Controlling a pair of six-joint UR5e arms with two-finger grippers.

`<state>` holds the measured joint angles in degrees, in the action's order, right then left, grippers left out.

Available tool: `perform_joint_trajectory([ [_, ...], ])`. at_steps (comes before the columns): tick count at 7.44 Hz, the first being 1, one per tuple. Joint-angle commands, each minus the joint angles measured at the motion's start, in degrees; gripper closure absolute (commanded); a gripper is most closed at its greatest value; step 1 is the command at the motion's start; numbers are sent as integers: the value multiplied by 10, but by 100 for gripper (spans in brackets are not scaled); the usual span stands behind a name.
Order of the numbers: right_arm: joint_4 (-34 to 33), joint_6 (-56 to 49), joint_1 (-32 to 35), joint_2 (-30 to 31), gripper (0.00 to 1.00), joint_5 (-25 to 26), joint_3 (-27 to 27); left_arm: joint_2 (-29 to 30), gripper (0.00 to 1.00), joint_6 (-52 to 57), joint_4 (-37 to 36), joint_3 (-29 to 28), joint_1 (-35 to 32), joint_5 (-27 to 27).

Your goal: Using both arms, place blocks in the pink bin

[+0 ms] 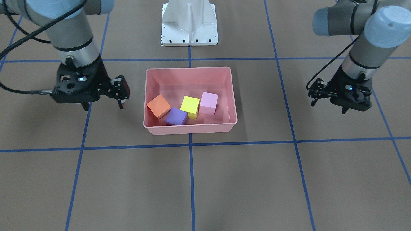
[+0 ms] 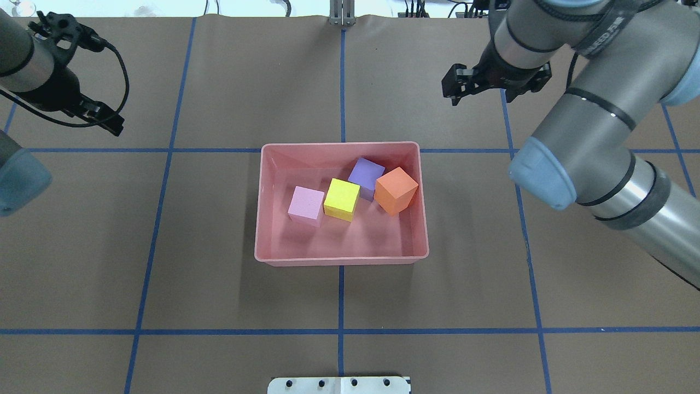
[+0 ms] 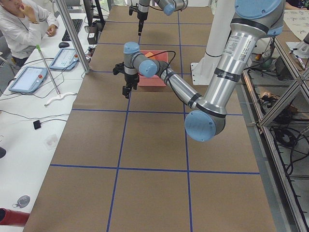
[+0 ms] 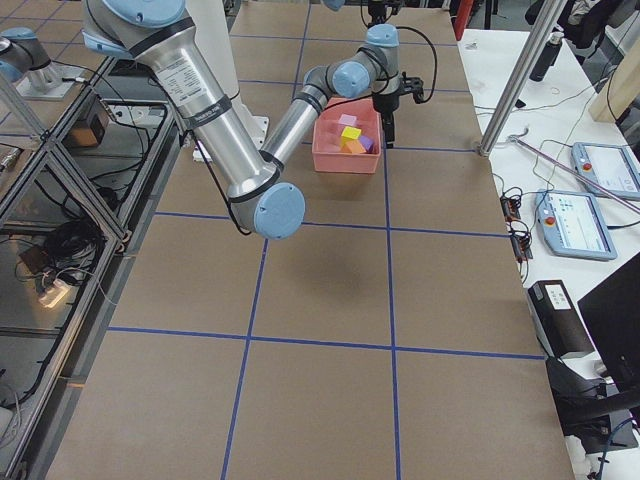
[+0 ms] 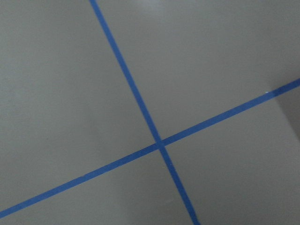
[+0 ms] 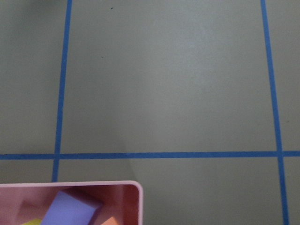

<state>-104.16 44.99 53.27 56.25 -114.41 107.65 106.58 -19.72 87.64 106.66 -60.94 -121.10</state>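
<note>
The pink bin (image 1: 189,129) (image 2: 339,259) sits at the table's middle. All four blocks lie inside it: orange (image 1: 158,106) (image 2: 396,190), purple (image 1: 176,116) (image 2: 365,172), yellow (image 1: 189,105) (image 2: 342,198) and light pink (image 1: 208,102) (image 2: 305,204). My right gripper (image 1: 123,93) (image 2: 451,87) hangs open and empty beside the bin's orange-block end. My left gripper (image 1: 314,93) (image 2: 106,119) hangs open and empty, far off the bin's other end. The right wrist view shows the bin's corner (image 6: 133,190) and the purple block (image 6: 70,208). The left wrist view shows only bare table.
The white pedestal base (image 1: 189,29) (image 2: 339,384) stands behind the bin on the robot's side. Blue tape lines (image 1: 190,179) grid the brown table. An operator (image 3: 19,24) sits at a side bench with tablets (image 3: 29,77) beyond the table's far edge.
</note>
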Motion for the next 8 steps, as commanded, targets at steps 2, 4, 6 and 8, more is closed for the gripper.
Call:
perform_joint_trajectory([
  [2, 4, -273, 135, 111, 0, -74, -2, -94, 0, 198, -25, -7, -153, -37],
  [4, 4, -436, 218, 194, 0, -99, -3, -144, 0, 301, -27, -37, -232, -71],
  [6, 4, -550, 297, 274, 0, -140, -6, -174, 0, 313, -26, -49, -256, -86],
  [8, 5, -575, 327, 344, 0, -138, -5, -218, 0, 313, -9, -43, -260, -100],
])
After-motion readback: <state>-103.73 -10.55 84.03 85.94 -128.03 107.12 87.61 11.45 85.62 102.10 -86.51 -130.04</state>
